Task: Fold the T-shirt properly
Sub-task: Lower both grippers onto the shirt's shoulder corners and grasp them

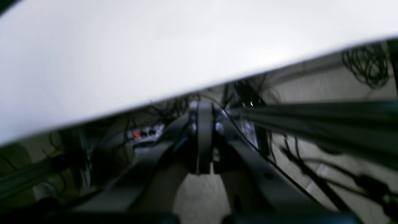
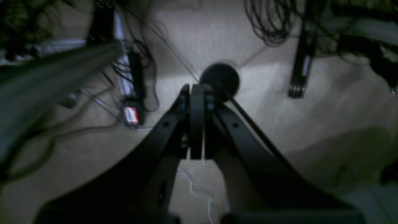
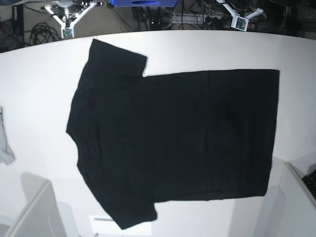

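Both pincers are pressed together, empty: right pincer over floor cables, left pincer beside the white surface. T-shirt lies flat mid-frame; starting so far away risks bunching an edge.

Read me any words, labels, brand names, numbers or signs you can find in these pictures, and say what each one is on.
No text can be read.
Large black short-sleeved cloth T-shirt: plain side up, no print showing.
Small red and white label on the floor, right wrist view: too blurred to read.
Blue object at the base view's top edge: markings too small to read.
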Action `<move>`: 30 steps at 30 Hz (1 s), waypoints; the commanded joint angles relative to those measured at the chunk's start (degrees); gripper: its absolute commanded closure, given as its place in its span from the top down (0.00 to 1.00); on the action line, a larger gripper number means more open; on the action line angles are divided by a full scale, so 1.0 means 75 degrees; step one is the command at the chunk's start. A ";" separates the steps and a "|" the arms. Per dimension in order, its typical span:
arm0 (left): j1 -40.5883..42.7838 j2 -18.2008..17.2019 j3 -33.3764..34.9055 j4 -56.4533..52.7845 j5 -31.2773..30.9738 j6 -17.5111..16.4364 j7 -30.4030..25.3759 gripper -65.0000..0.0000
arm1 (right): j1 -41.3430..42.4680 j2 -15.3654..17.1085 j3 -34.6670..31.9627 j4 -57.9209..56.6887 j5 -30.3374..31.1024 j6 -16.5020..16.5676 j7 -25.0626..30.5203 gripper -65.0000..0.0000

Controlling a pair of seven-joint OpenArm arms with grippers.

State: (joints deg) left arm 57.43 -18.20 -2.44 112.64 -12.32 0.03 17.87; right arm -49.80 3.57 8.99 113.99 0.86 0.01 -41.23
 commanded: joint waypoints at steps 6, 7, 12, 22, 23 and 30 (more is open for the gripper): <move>-0.0431 -0.0006 -0.0021 0.0108 -0.0063 0.0025 -0.1005 0.00 | 0.1055 -0.0013 0.0014 0.0115 -0.0051 -0.0042 0.0123 0.00; -0.0501 -0.0018 -0.0021 0.0108 -0.0075 0.0025 -0.1204 0.00 | 0.1242 -0.0013 0.0014 0.0115 -0.0051 -0.0042 0.0147 0.00; -0.1017 -0.0030 -0.0033 0.0061 -0.0098 0.0025 -0.1579 0.00 | 0.1946 -0.0377 0.0143 0.0115 -0.0039 -0.0042 0.0768 0.00; -0.1462 0.0064 -0.0794 0.0050 -0.0110 0.0013 -0.1568 0.00 | 0.2532 -0.0928 0.0260 0.0115 0.0957 -0.0031 0.0897 0.51; -0.1462 0.0123 -0.1052 0.0050 -0.0122 0.0013 -0.1568 0.00 | 0.2532 -0.0846 0.0342 0.0115 0.1403 -0.0031 0.0885 0.53; -0.1556 0.0357 -0.2764 -0.0103 -0.1939 -0.0022 -0.1568 0.58 | 0.2672 -0.0260 0.1010 -0.0366 0.3407 -0.0031 0.0862 0.50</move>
State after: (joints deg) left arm 45.23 -14.81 -22.87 111.28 -27.62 -0.21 7.05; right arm -29.69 1.69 16.62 110.48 25.78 -0.51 -35.24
